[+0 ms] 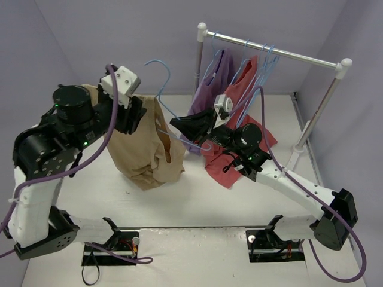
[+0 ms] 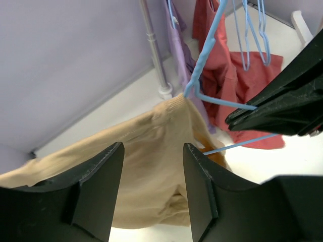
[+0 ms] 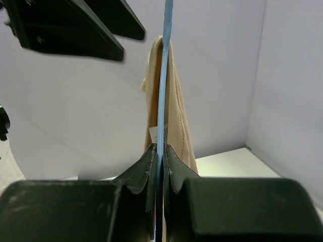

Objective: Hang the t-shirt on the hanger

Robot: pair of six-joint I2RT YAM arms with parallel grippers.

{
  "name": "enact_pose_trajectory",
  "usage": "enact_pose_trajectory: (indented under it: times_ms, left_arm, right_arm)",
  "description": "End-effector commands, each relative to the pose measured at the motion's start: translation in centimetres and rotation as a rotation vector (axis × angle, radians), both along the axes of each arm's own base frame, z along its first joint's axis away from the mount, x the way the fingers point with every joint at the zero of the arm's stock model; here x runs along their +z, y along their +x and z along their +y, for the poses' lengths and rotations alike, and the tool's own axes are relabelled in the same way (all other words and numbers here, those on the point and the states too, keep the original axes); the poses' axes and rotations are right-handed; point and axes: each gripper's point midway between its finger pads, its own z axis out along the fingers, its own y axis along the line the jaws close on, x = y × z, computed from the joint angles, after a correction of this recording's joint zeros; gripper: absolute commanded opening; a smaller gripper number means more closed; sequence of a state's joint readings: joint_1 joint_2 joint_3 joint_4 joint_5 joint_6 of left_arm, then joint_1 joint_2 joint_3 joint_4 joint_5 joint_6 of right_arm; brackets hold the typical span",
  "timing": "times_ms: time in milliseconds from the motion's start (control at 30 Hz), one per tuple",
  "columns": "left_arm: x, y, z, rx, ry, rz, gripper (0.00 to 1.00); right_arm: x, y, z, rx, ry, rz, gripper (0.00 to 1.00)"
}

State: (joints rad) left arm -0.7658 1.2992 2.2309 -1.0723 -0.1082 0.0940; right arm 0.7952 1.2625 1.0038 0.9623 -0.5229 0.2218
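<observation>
The tan, wrinkled soft-fabric t-shirt (image 1: pixel 146 149) hangs in the air over the white tabletop (image 1: pixel 197 203), between the two arms. Its collar sits at the twisted neck of the thin light-blue wire hanger (image 2: pixel 199 63). One side of the hanger is inside the fabric, and the other side comes out bare toward the right hand (image 3: pixel 160 151). This hand is pressed together on the wire and pinches it tightly.

The left hand (image 1: pixel 136 116) is close to the upper edge of the shirt, with its jaws spread apart. The cloth possibly rests against one finger, but the view does not show this clearly.

I judge the shirt to be light and very limp. It will fold, sag and slide along the smooth wire, so it needs support from above. A good place to take hold seems to be the shoulder seam or the collar edge on the bare side, where the cloth is doubled and stronger. The hanger is stiff but thin, so it may twist in the grip if the cloth is pulled hard.
</observation>
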Motion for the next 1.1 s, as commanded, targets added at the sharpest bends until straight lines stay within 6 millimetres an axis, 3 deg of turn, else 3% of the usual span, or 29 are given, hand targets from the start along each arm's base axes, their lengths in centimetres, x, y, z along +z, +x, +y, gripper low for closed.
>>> enact_pose_trajectory:
  times_ms: [0,167,300,500,800,867,933,1067]
  left_arm:
    - [3.0,-1.7,3.1,-0.002,0.06,-0.182,0.46]
    - [-0.9,-0.8,3.0,-0.065,0.292,-0.189,0.47]
    - [-3.2,-0.6,2.5,-0.157,0.403,-0.169,0.6]
    - [-3.7,-0.1,2.4,-0.261,0.428,-0.191,0.75]
    - [-5.3,-0.1,1.6,-0.362,0.437,-0.153,0.77]
    - [-6.1,-0.6,1.2,-0.402,0.428,-0.127,0.74]
    - [-6.9,-0.9,1.0,-0.429,0.42,-0.104,0.65]
    - [-8.2,-1.2,0.9,-0.449,0.41,-0.064,0.35]
  right_arm:
    - [4.0,-1.9,-1.2,0.04,0.118,-0.128,0.0]
    - [2.7,-2.3,-0.5,0.092,0.079,-0.104,0.0]
    - [1.9,-2.8,-0.3,0.119,0.054,-0.092,0.0]
    - [1.2,-3.5,-0.2,0.154,0.018,-0.092,0.0]
    - [0.4,-3.9,0.0,0.184,-0.012,-0.089,0.0]
    - [0.3,-4.0,0.0,0.185,-0.015,-0.091,0.0]
    - [0.2,-3.9,-0.1,0.182,-0.019,-0.089,0.0]
    - [0.2,-3.9,-0.3,0.178,-0.02,-0.094,0.0]
